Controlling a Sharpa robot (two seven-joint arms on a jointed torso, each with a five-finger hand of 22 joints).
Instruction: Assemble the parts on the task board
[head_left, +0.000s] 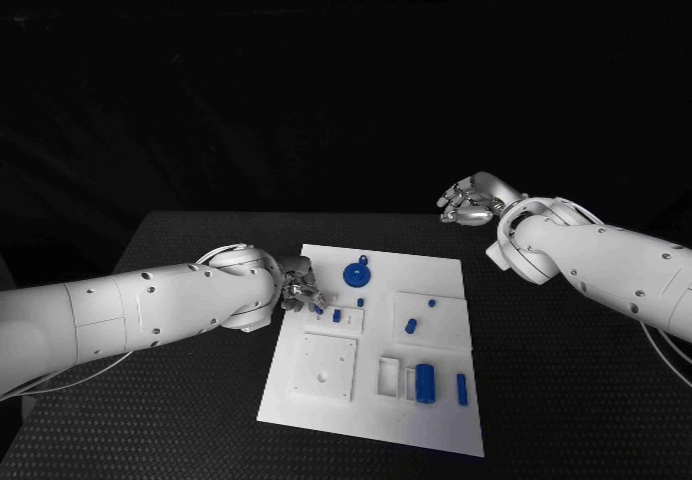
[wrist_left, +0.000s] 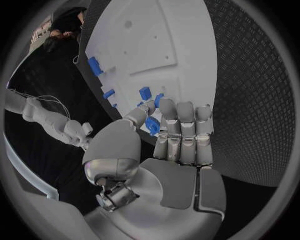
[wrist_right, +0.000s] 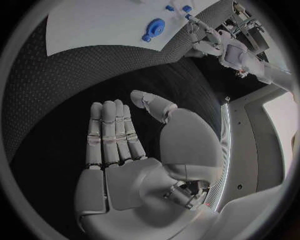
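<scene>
Reaching over the task board (head_left: 433, 400), the left hand (wrist_left: 172, 132) hides parts.

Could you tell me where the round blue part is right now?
In the head view, the round blue part lies near the task board's far edge, just right of the left hand.

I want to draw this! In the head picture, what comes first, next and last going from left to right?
Left arm → left hand → round blue part → blue cylinder → right hand → right arm.

White arms (head_left: 144, 310), dark screw dots, thin cables; silver robot hand (wrist_right: 134, 150).
</scene>
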